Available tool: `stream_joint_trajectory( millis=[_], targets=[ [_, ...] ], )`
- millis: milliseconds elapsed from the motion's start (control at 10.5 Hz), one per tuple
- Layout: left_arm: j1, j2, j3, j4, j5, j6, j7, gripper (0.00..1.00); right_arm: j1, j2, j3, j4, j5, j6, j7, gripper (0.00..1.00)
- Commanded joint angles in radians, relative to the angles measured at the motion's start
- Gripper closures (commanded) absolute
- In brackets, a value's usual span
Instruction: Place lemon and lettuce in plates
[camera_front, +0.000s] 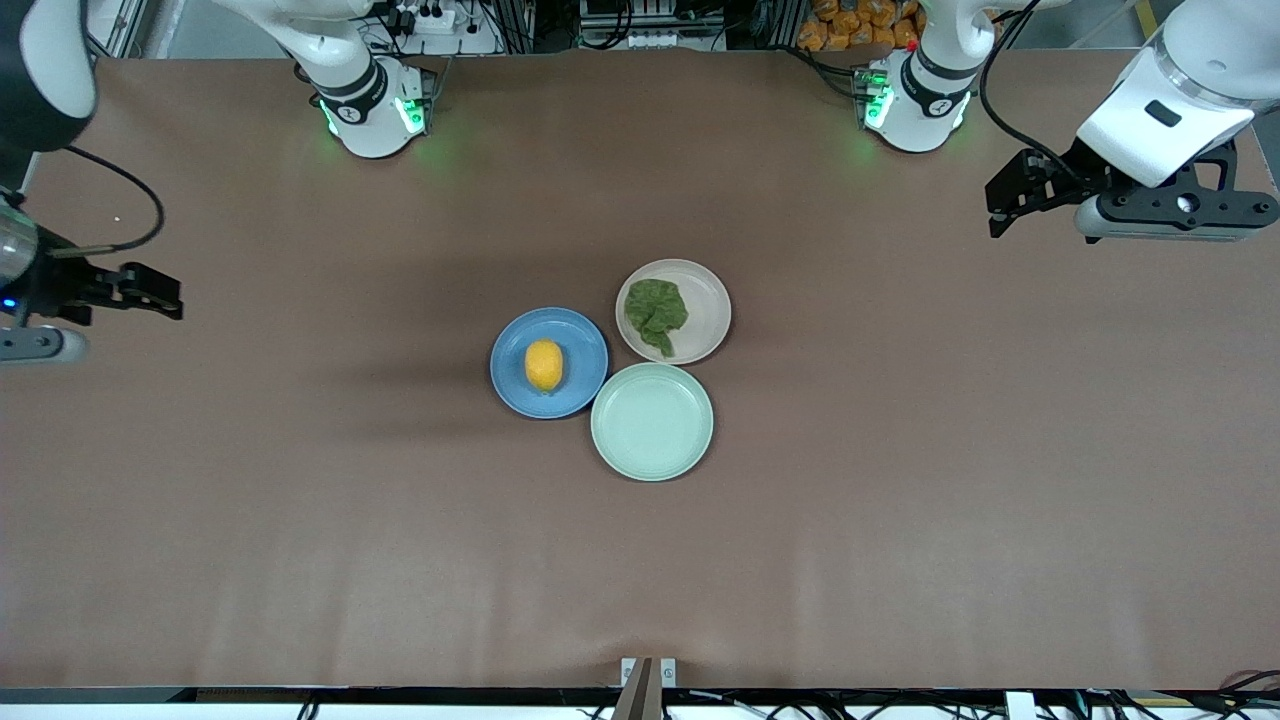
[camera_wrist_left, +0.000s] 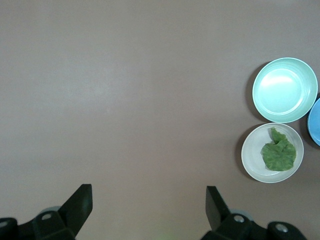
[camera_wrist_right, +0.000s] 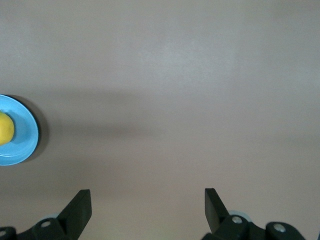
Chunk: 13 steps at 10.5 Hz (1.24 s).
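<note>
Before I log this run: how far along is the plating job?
It looks done. The lemon sits in the blue plate and the lettuce lies in the beige plate. Nothing is in hand: the left gripper and right gripper are both open, each over bare table at its own arm's end. Nothing appears left; the mint plate is empty.

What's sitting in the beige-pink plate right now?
The lettuce lies in the beige-pink plate, toward its right-arm side. The plate surface under the leaf is hidden. Nothing else shows in it.
</note>
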Motion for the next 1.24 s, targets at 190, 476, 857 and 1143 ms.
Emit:
stream_joint_trajectory(
  millis=[190,476,857,1143],
  targets=[
    [0.005,0.012,0.0,0.028,-0.017,-0.025,0.029,0.0,-0.052,-0.053,0.017,-0.013,0.103,-0.034,-0.006,0.0],
    [0.007,0.012,0.0,0.026,-0.015,-0.025,0.034,0.0,-0.058,-0.057,0.017,-0.013,0.117,-0.046,0.026,0.0],
    [0.005,0.018,0.0,0.025,-0.015,-0.025,0.031,0.0,-0.055,-0.086,0.02,-0.021,0.117,-0.083,0.081,0.0],
    [0.005,0.019,0.0,0.025,-0.015,-0.025,0.029,0.0,-0.055,-0.128,0.021,-0.053,0.115,-0.103,0.089,0.0]
  ],
)
